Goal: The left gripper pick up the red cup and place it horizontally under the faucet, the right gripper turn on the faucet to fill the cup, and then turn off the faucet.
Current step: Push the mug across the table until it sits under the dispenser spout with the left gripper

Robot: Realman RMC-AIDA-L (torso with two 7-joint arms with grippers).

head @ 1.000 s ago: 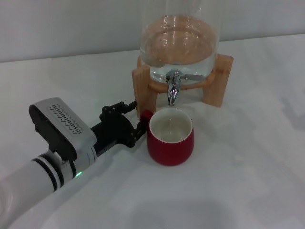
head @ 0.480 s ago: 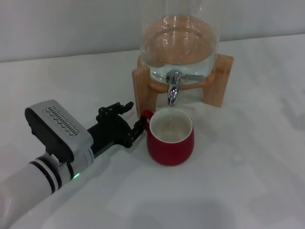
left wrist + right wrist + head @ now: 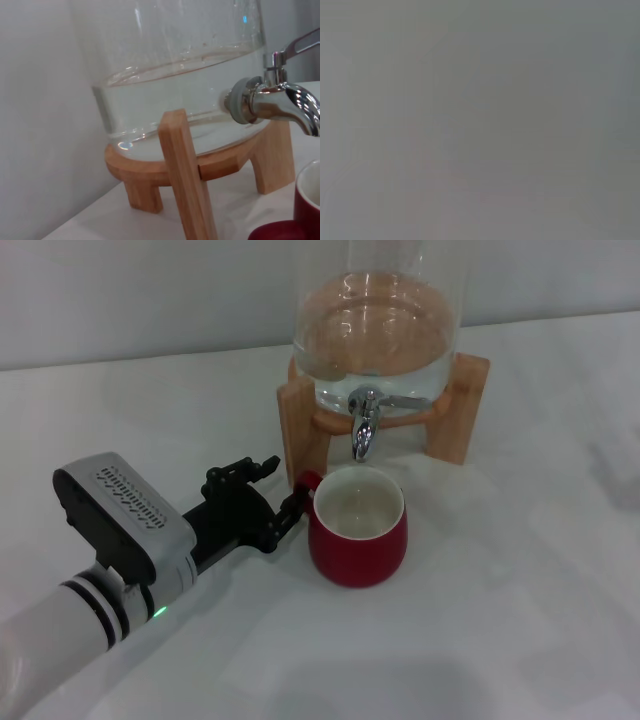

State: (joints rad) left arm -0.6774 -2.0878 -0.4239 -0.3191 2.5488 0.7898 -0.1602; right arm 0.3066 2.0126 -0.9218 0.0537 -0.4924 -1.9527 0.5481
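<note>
One gripper works: the left gripper (image 3: 268, 502) sits just beside the cup (image 3: 357, 526), fingers spread by its handle (right gripper unseen). Cup stands upright below the faucet (image 3: 364, 428). A careless pull-back could snag the handle, dragging it off-line.

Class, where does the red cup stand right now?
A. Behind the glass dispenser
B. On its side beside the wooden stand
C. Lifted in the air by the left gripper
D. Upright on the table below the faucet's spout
D: the red cup sits upright on the table, its mouth just below the faucet.
</note>
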